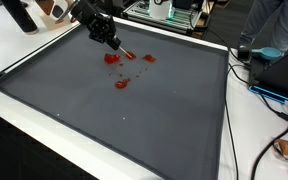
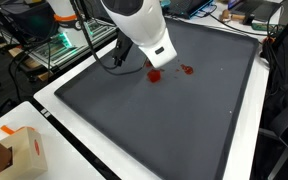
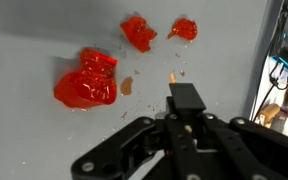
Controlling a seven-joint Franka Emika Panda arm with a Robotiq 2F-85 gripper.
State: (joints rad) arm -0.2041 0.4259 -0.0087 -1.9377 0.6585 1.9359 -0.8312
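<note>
Jaws closed on a thin thing, low over the mat and just beside the red pieces. A thin tan sliver [image 3: 172, 75] shows right at their tip; it is pinched there.

The white bench [image 1: 14, 55] carries a large dark grey mat [image 1: 134, 115] that covers most of its top, seen from the opposite side as well [image 2: 174, 110]. The arm [image 2: 139, 25], white in its upper links, leans in over the far part of the mat with the wrist bent steeply down. In an exterior view its black end [image 1: 94, 22] slants down toward the red cluster.

A cream-coloured box [image 2: 24, 150] stands beside the bench; what it holds is hidden. Dark cables [image 1: 246, 75] trail along the bench's edge beyond the mat.

In the wrist view the biggest red lump [image 3: 87, 80], glossy and jelly-like, lies to one side of the jaws. A middle-sized red piece [image 3: 137, 32] lies farther off, and the smallest red piece [image 3: 183, 29] sits just beside it, apart from it. In an exterior view one more red bit [image 1: 121, 84] lies alone, nearer the mat's middle. A tiny tan crumb [image 3: 127, 87] rests between the lump and the jaws.
</note>
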